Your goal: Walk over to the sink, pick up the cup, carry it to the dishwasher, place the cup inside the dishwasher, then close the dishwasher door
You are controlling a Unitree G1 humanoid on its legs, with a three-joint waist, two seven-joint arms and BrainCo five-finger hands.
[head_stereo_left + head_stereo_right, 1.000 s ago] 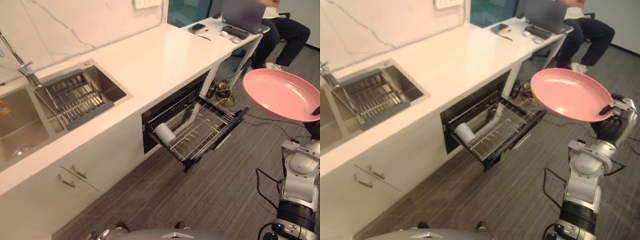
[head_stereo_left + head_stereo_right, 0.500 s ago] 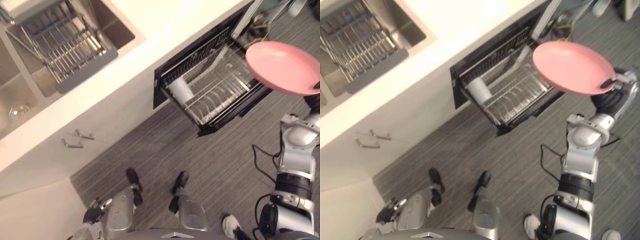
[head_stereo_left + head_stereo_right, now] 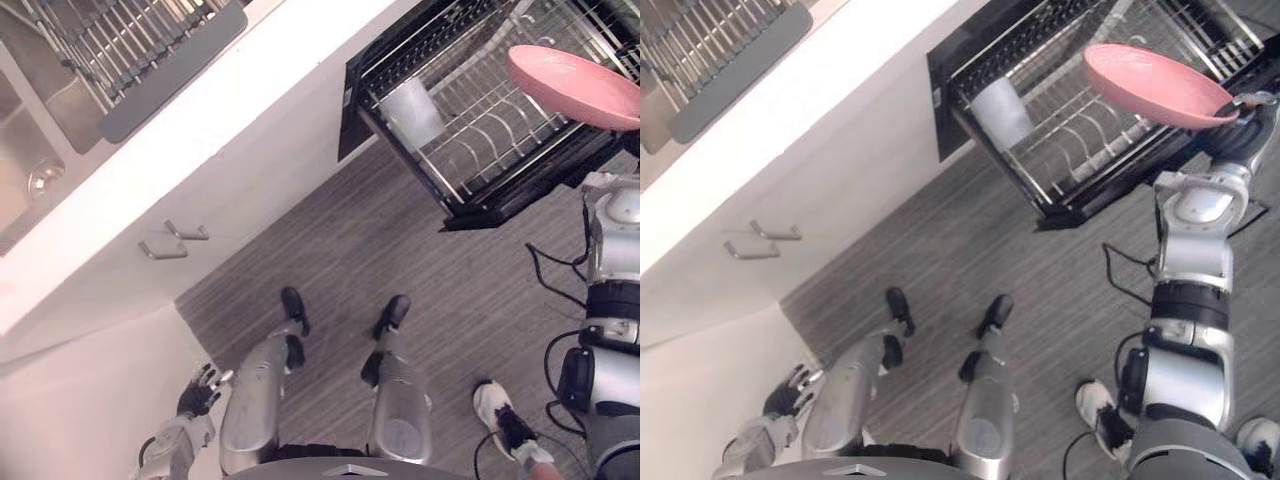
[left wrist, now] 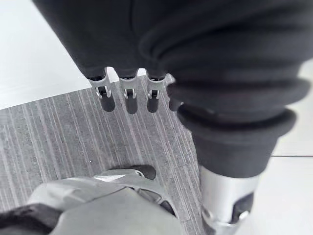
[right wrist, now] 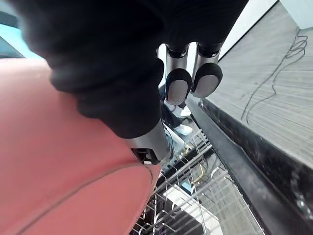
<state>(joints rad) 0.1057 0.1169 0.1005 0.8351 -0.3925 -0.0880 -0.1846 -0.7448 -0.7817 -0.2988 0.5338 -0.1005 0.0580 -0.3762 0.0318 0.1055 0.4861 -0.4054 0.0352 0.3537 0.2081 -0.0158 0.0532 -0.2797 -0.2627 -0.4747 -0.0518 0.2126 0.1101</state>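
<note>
So the cup [image 3: 412,112] is already in the dishwasher [image 3: 500,200]. It's lying on its side in the wire rack [image 3: 480,130] of the pulled-out drawer, at the end nearest the sink [image 3: 35,175]. Neither hand is touching it.

What the robot is actually holding is a pink plate [image 3: 1155,85]. The right hand [image 3: 1243,128] pinches it by the rim, with the thumb on top of the edge and the fingers [image 5: 178,88] running underneath. The plate is tilted a bit and hangs above the far half of the rack, apart from the cup. It's not resting on the wires as far as I can tell.

The left hand [image 3: 200,390] is way down by the robot's side, near the white cabinet front. Its fingers [image 4: 128,98] are straight and loosely spread above the grey striped floor [image 3: 330,250], holding nothing.

The white counter [image 3: 230,90] runs diagonally across the top. A metal dish rack [image 3: 130,40] sits in the sink, and two cabinet handles [image 3: 175,240] show below the counter's edge. The dishwasher drawer is wide open.
</note>
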